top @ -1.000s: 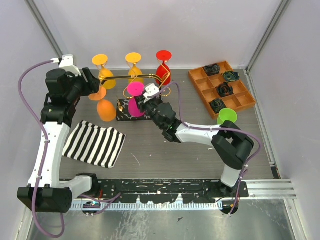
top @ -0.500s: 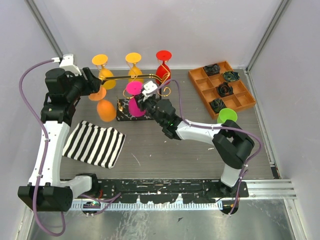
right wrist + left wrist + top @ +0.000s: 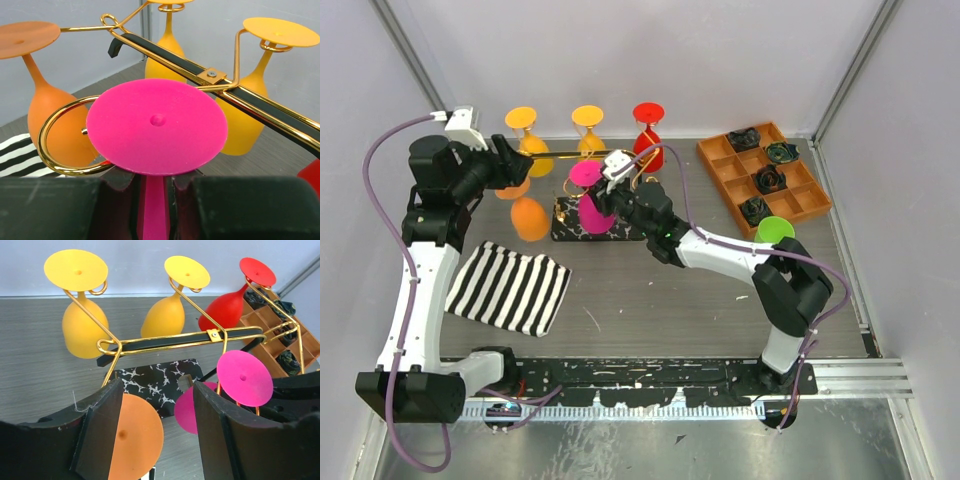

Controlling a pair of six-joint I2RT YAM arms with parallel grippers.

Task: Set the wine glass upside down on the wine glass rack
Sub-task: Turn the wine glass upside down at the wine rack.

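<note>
Bench (image 3: pixel 670 300): we see scuffed grey boards; striped cloth (image 3: pixel 510 288) near the left edge.
Walls (image 3: pixel 720 50): pale panels enclosing the bench.
Wine glass rack (image 3: pixel 185 337): toward the far edge.
Pink wine glass (image 3: pixel 156 120): inverted, at the rack's near hook.
Right hand (image 3: pixel 156 192): clenched on its stem.
Left hand (image 3: pixel 157 435): released, over the orange glass (image 3: pixel 137 435).

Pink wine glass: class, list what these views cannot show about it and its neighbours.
Right wrist view: the bowl of the pink wine glass is hidden beneath its foot and the right tool.
Top view: whether its stem sits inside a wine glass rack hook is too small to tell.
Left wrist view: the orange glass is cut off by the left tool and the bottom edge.
</note>
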